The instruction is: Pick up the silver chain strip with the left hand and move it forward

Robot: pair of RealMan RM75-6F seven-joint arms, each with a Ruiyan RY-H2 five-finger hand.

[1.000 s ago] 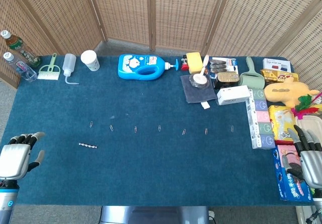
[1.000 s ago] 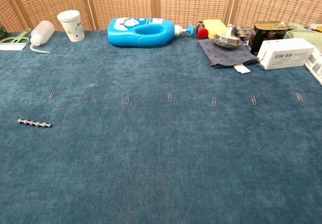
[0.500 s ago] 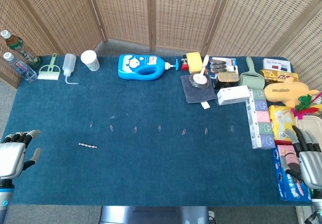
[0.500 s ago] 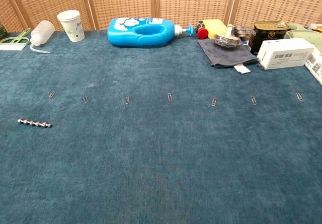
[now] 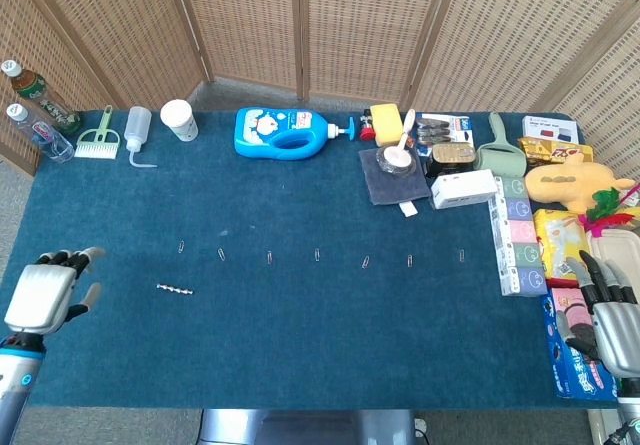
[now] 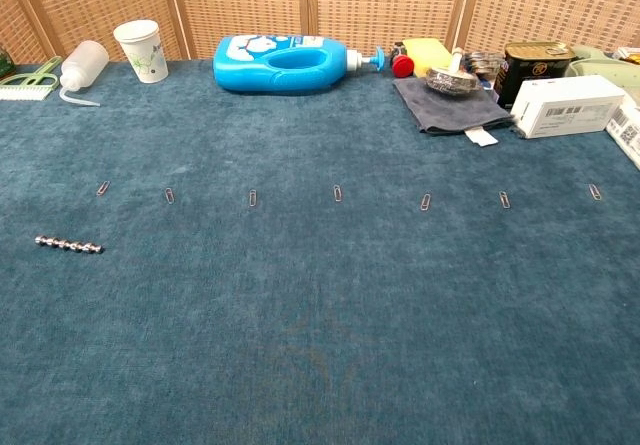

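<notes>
step: reach | left hand (image 5: 45, 297) empty, fingers spread (near tabletop edge) | chain (image 5: 173, 289) should be pinched mid-length, low approach advised

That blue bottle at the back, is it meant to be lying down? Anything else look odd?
The blue detergent bottle lies on its side with its pump pointing right; nothing has spilled from it. The silver chain strip lies flat, just below a neat row of paper clips. Nothing else stands out.
</notes>
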